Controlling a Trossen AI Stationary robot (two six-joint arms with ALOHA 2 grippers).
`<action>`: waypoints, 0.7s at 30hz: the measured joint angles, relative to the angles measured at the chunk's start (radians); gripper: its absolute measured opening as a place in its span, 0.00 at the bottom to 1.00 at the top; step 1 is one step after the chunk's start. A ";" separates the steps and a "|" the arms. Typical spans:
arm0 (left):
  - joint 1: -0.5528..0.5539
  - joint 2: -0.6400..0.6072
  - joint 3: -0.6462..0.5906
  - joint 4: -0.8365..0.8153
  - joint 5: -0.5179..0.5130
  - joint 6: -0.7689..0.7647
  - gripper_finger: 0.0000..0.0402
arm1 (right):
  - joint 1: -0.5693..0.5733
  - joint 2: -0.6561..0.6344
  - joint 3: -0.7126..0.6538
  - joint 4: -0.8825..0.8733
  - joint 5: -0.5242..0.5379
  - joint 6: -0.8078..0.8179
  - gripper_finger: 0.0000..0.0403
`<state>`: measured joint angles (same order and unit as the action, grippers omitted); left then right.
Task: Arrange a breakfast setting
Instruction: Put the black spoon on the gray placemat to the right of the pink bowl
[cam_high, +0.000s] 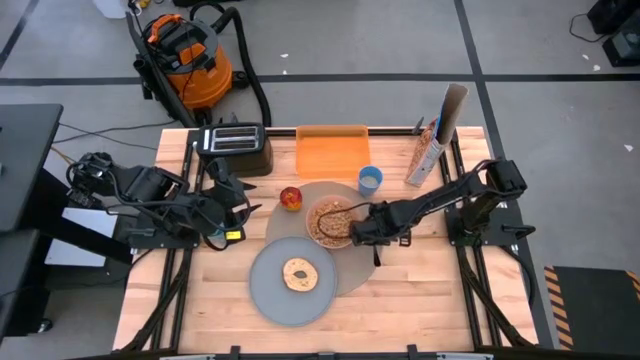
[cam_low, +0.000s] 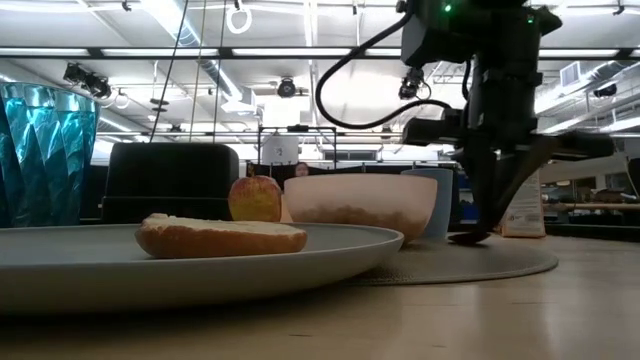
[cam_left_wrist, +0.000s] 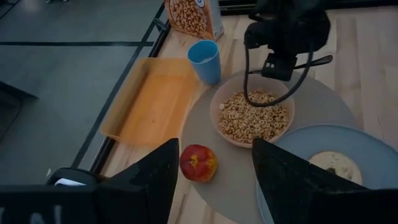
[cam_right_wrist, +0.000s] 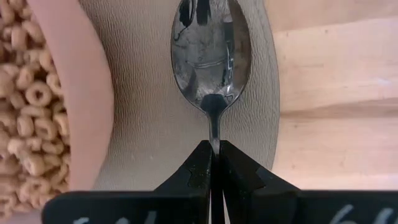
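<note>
A pink bowl (cam_high: 331, 222) of cereal rings stands on the round grey-brown mat (cam_high: 352, 272), next to a grey plate (cam_high: 270, 296) carrying the bagel (cam_high: 300, 274). The red-yellow apple (cam_high: 290, 198) lies at the mat's far left edge, and the light-blue cup (cam_high: 370, 180) stands beyond the mat. My right gripper (cam_high: 365, 233) hangs just right of the bowl, shut on the metal spoon (cam_right_wrist: 210, 50). My left gripper (cam_left_wrist: 214, 171) hovers open and holding nothing, left of the apple. My right gripper pinches the spoon's thin neck (cam_right_wrist: 214, 132) between its two fingers, just behind the spoon's bowl. The fingers come from above, pointing down, and lie across the spoon. The spoon's bowl (cam_low: 468, 238) is down at the mat beside the pink bowl. Its handle (cam_left_wrist: 317, 61) sticks out past the gripper.
A black toaster (cam_high: 233, 145) and an orange board (cam_high: 332, 152) sit at the table's far edge, with a cereal box (cam_high: 428, 152) at the far right. Bare wood lies to the mat's right and along the near edge.
</note>
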<state>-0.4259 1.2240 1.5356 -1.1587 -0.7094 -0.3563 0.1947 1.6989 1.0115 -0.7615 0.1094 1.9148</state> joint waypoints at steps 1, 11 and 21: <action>0.000 0.000 0.000 0.000 0.000 0.003 0.52 | -0.007 0.000 0.000 0.000 -0.005 -0.004 0.08; 0.000 0.000 0.000 0.000 0.000 0.009 0.52 | -0.044 0.001 -0.050 0.098 -0.102 -0.056 0.09; 0.000 0.000 0.000 0.000 0.000 0.008 0.52 | -0.047 0.002 -0.068 0.109 -0.081 -0.072 0.11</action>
<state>-0.4259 1.2237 1.5356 -1.1584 -0.7097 -0.3481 0.1476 1.7004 0.9440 -0.6524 0.0284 1.8430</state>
